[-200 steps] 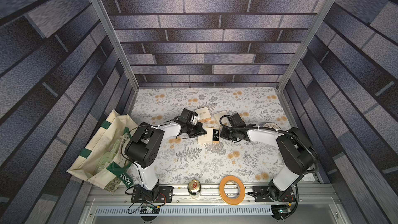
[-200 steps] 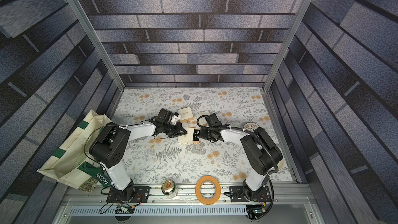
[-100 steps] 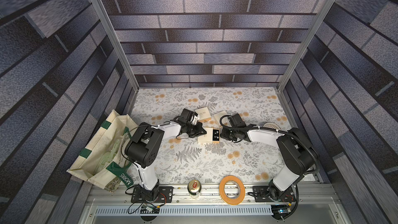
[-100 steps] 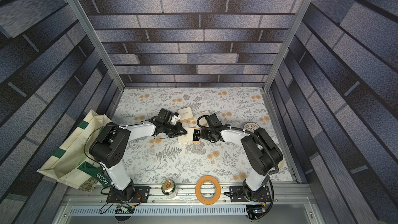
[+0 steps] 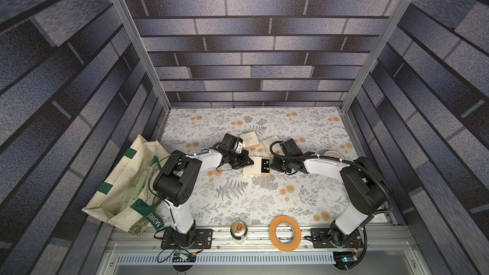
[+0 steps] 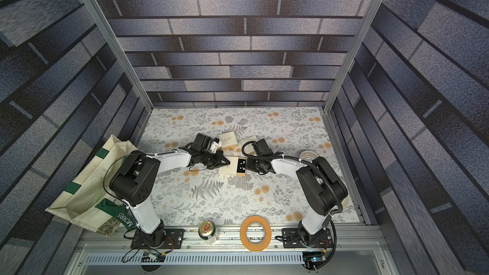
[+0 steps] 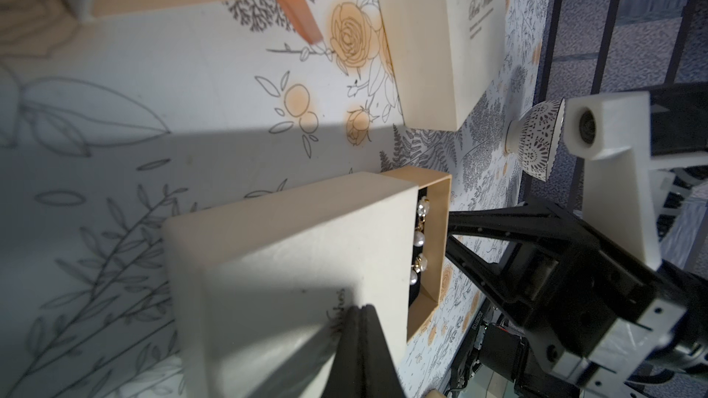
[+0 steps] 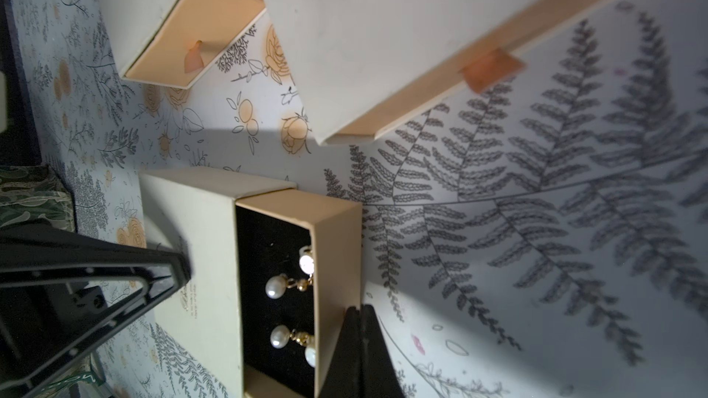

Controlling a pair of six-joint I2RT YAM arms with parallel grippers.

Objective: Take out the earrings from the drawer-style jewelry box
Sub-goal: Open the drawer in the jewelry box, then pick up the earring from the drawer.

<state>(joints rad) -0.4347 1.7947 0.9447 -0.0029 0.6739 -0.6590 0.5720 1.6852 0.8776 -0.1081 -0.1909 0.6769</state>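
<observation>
You have the jewelry box (image 5: 251, 171) lying flat on the floral bench (image 5: 238, 199), just below the centre of the frame in both top views, between the two arms. Its drawer (image 8: 337, 243) is slid partway out of the cream sleeve (image 8: 191, 231), toward the right of the frame, baring a strip of black lining. The earrings (image 8: 291, 287) lie in the drawer on that lining. They are pearl drops with gold fittings, and nothing is touching them.

Your left end effector (image 7: 361, 312) reaches in from the left of the frame. Its jaws are pressed together with no gap and grip nothing. The tip sits over the sleeve's top face and appears to rest on it.

Your right end effector (image 8: 360, 310) reaches in from the right. Its jaws are also together, with the tip against the outer face of the drawer's pulled-out end wall. You cannot tell from these views whether a pull tab is pinched between them.

Two more cream boxes (image 5: 248, 140) (image 5: 270, 142) lie just above the jewelry box in the frame, apart from it. Both are closed, each with an orange tab at its drawer end.

A patterned bowl (image 5: 332, 153) stands to the right, behind the right arm. A cream and green tote bag (image 5: 127, 181) leans at the lower left. A can (image 5: 239, 230) and a roll of tape (image 5: 285, 232) sit at the bottom centre, on the rail between the arm bases.
</observation>
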